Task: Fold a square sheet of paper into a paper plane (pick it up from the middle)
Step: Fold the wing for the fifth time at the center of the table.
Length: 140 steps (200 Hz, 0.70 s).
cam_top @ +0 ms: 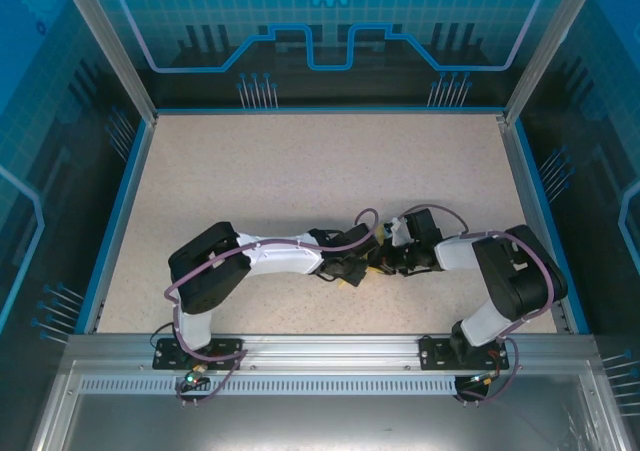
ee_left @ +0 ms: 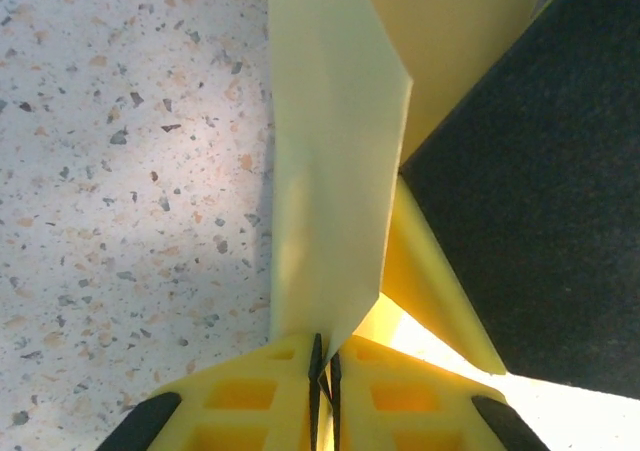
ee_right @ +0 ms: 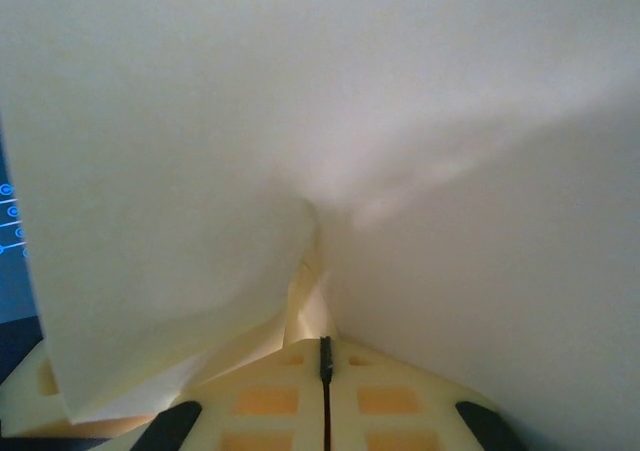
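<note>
Partly folded yellow paper (ee_left: 330,161) is pinched between both arms, over the front-middle of the bench (cam_top: 300,171). Left wrist view: the paper comes straight out of the tips of the left fingers (ee_left: 320,359) as a long folded flap with a slanted far edge. More yellow layers fan out to its right. Speckled bench on the left, and a dark grainy surface (ee_left: 540,171) on the right meets the paper's edge. The left fingers are nearly closed on the paper's lower point, a small gap between them. Right wrist view: the paper is right up against the camera, a pale sheet bulging over the right fingers (ee_right: 325,349), creases drawing in to the tips. The right fingers are closed, clamped on the paper. Top view: both finger sets are just beside each other, a sliver of yellow between. Cannot tell if the paper touches the bench.
</note>
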{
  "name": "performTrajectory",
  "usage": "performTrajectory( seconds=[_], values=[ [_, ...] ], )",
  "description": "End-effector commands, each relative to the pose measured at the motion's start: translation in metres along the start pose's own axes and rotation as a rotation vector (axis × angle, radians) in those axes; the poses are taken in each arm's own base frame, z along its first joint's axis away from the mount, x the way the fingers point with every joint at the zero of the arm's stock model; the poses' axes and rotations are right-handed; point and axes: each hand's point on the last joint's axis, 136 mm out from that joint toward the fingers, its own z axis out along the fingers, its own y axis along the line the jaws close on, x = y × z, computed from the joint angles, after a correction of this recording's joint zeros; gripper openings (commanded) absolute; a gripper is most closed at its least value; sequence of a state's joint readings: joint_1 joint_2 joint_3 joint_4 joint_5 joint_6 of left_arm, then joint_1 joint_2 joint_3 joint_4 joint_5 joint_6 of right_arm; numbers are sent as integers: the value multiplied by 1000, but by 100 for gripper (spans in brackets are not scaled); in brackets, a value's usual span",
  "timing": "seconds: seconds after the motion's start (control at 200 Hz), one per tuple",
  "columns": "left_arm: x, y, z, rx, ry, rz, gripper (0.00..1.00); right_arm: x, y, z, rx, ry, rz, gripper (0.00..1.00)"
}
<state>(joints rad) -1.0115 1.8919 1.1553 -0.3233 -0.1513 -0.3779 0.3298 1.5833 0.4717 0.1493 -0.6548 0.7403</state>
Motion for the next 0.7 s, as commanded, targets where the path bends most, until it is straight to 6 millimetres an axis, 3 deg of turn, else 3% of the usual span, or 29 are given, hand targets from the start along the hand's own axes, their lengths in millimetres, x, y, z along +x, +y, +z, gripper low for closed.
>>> performTrajectory(
  seconds=[0.0, 0.505, 0.695],
  values=[
    [19, 6, 10, -4, 58, 29, 13, 8, -15, -6, 46, 9, 60, 8],
    [23, 6, 16, 15, 66, 37, 13, 0, 1, -35, 15, -58, 47, 15],
    [23, 5, 18, 30, 65, 39, 14, -8, 17, -51, -4, -94, 12, 30]
  ],
)
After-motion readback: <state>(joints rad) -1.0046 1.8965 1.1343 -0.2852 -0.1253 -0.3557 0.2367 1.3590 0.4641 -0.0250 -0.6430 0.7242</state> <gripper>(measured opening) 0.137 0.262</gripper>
